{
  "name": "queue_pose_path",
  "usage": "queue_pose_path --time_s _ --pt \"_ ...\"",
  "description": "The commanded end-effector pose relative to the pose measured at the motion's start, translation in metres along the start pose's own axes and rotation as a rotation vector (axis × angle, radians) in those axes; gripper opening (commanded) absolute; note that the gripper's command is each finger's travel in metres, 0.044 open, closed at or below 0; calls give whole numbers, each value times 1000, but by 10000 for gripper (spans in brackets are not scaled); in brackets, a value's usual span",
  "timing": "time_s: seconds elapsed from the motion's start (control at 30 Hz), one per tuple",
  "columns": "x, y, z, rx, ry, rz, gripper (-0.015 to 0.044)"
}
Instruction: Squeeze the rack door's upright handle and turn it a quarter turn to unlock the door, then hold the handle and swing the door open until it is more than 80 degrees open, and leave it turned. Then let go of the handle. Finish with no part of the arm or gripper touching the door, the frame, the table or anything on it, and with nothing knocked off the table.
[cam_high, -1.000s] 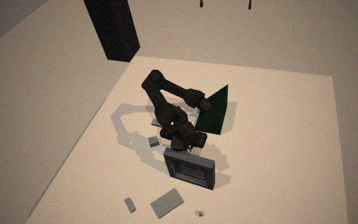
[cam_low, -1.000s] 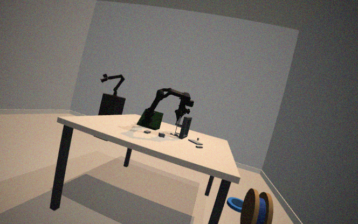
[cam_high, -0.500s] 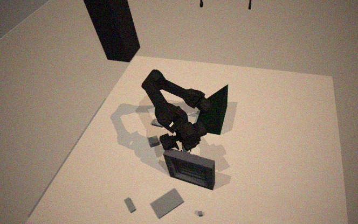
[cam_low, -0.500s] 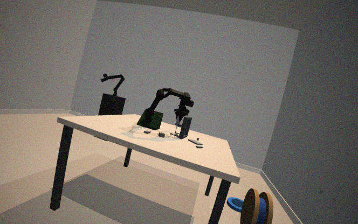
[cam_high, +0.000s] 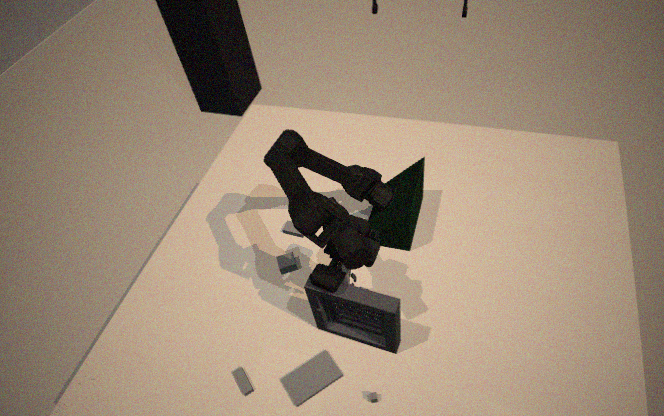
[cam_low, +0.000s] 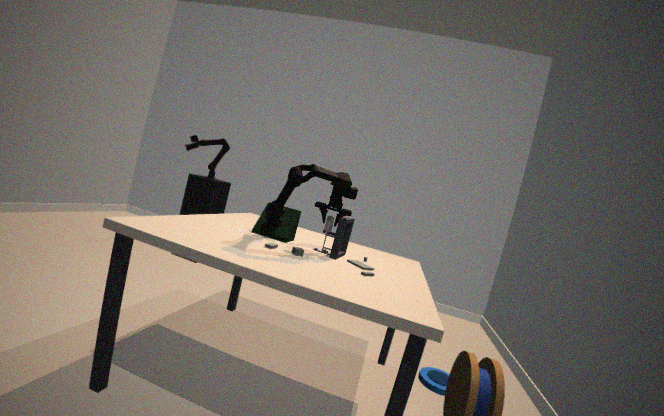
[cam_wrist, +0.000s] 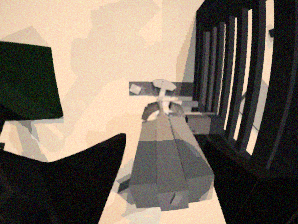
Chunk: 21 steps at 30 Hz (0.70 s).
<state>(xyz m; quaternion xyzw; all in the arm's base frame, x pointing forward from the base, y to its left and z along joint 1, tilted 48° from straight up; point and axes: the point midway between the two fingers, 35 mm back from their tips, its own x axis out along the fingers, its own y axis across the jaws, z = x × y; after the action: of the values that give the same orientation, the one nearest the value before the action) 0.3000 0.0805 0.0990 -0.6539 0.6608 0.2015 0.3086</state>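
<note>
The rack frame (cam_high: 395, 325) (cam_low: 341, 235) (cam_wrist: 282, 100) is a dark upright box with a barred face, standing on the table (cam_high: 500, 300) (cam_low: 390, 285). The door seems to lie along the frame; its exact angle I cannot tell. The grey upright handle (cam_wrist: 167, 172) (cam_low: 328, 225) stands on the arm's side of the rack, with thin links toward it low down. My gripper (cam_wrist: 165, 143) (cam_low: 332, 219) is open, pointing down, with one finger on each side of the handle's upper part. In the wrist view gaps show beside the handle. One finger is close to the frame; contact there I cannot tell.
A dark green block (cam_high: 402, 220) (cam_low: 289, 225) (cam_wrist: 30, 80) stands by the arm's base. Two small grey blocks (cam_high: 288, 262) (cam_high: 292, 229) lie on the arm's side of the rack. A wide slab (cam_high: 311, 377), a narrow slab (cam_high: 242, 381) and a tiny piece (cam_high: 371, 396) lie beyond the rack.
</note>
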Motion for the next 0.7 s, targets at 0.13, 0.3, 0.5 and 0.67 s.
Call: queue_pose_path --time_s 0.13,0.3,0.5,0.67 --pt "0 0 0 -265 0 1 292" --pt "0 0 0 -265 0 1 266" --pt "0 0 0 -265 0 1 108" --pt "0 0 0 -265 0 1 75"
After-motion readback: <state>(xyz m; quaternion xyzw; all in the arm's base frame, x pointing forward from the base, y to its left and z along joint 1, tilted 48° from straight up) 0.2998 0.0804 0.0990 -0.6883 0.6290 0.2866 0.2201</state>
